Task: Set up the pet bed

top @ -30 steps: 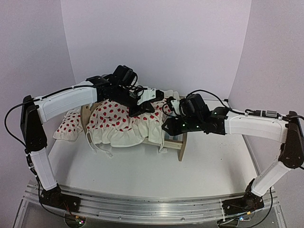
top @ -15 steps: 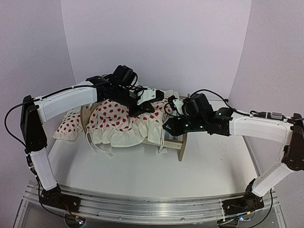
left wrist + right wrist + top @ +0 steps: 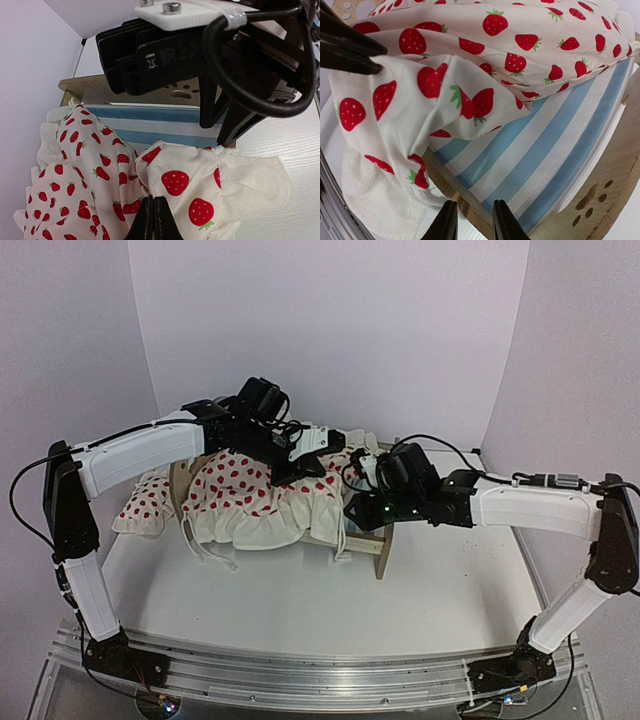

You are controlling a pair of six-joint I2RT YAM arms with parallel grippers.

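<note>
The pet bed (image 3: 381, 544) is a light-wood frame with a blue-and-white striped mattress (image 3: 545, 160), and stands mid-table. A strawberry-print ruffled blanket (image 3: 250, 498) covers most of it and is bunched towards the foot. My left gripper (image 3: 153, 201) is shut on a fold of that blanket (image 3: 195, 185), just above the mattress (image 3: 160, 125). At the foot corner my right gripper (image 3: 474, 214) is open and narrow-gapped, its tips just short of the wooden side rail (image 3: 465, 195), holding nothing. The left gripper's fingers (image 3: 350, 50) show at the top left of the right wrist view.
A small strawberry-print pillow (image 3: 143, 506) lies on the table left of the headboard (image 3: 180, 483). The blanket's white ruffle (image 3: 375, 200) hangs over the rail beside my right fingers. Both arms meet over the bed's foot end.
The right arm has barely moved, still near the bed's foot corner. The left gripper has stayed shut on the blanket in the same place.
</note>
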